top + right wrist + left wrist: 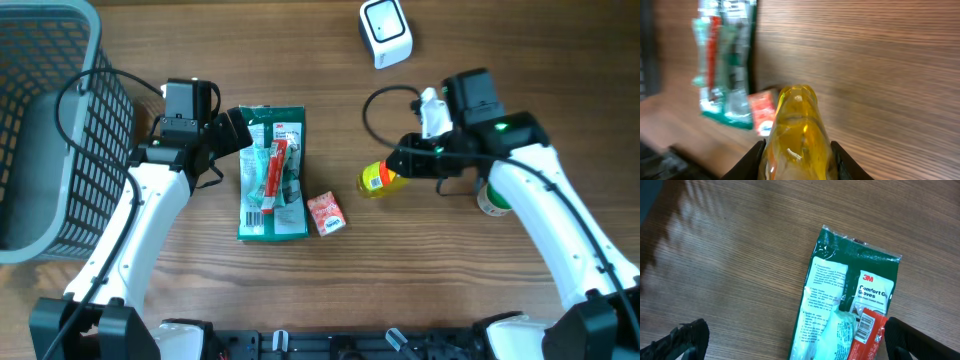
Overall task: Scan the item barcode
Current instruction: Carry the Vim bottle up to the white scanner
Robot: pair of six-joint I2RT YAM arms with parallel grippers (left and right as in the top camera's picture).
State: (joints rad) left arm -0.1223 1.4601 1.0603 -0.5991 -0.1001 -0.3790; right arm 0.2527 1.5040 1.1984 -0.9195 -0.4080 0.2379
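Observation:
My right gripper (pixel 402 163) is shut on a yellow bottle (pixel 377 179) and holds it lying sideways well above the table, right of centre. In the right wrist view the bottle (pixel 799 131) fills the gap between both fingers (pixel 754 160). A white barcode scanner (pixel 385 33) stands at the back edge, apart from the bottle. My left gripper (pixel 232 135) is open at the top left corner of a green glove package (pixel 285 128). Seen from the left wrist, that package (pixel 852 287) lies between the spread fingertips (pixel 687 340), untouched.
A red stick packet (pixel 272 170) with a barcode lies on the green package. A small red packet (pixel 326 214) sits beside it. A grey wire basket (pixel 45 120) fills the left side. A white and green round item (pixel 490 200) lies under the right arm.

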